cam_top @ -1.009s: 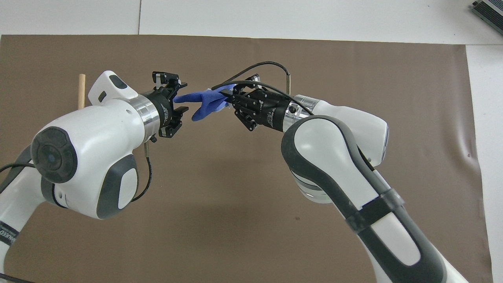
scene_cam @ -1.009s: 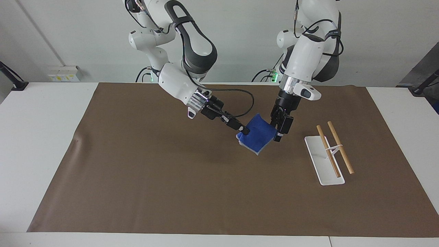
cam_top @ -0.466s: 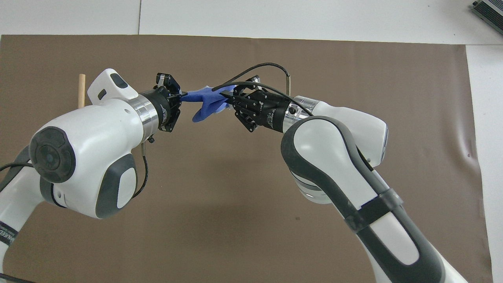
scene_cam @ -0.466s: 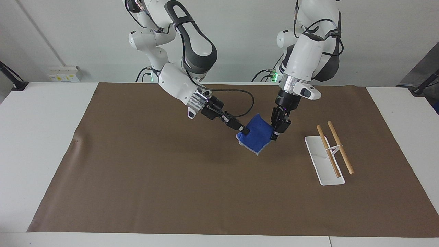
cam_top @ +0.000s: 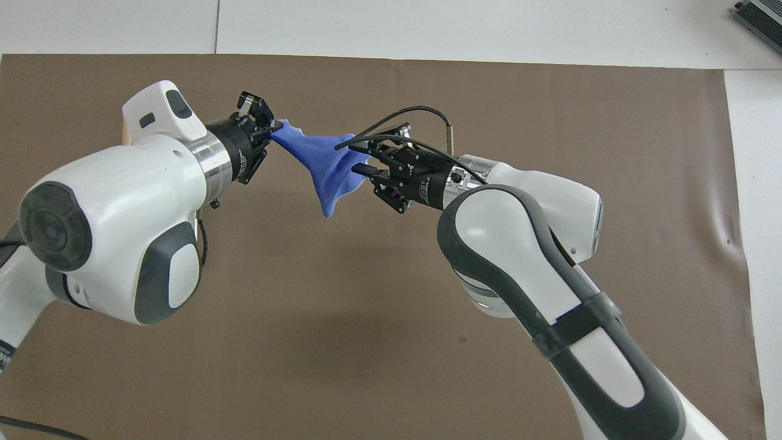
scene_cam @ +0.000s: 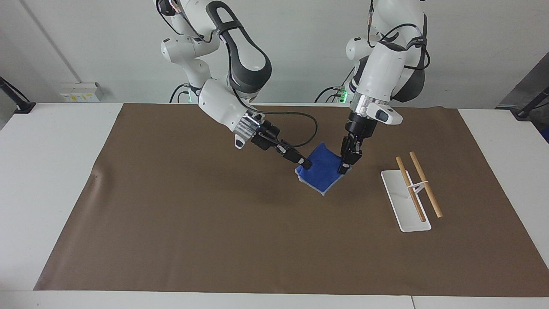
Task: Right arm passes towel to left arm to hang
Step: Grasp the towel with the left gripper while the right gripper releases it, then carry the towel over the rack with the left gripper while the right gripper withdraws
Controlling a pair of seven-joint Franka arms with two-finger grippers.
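Towel hangs in the air over mid-mat, stretched between both grippers. I see my right gripper opening at one edge and my left gripper pinching the corner toward the rack. That white rack with two wooden rods stands clear at the left arm's end. Brown mat covers the white table.
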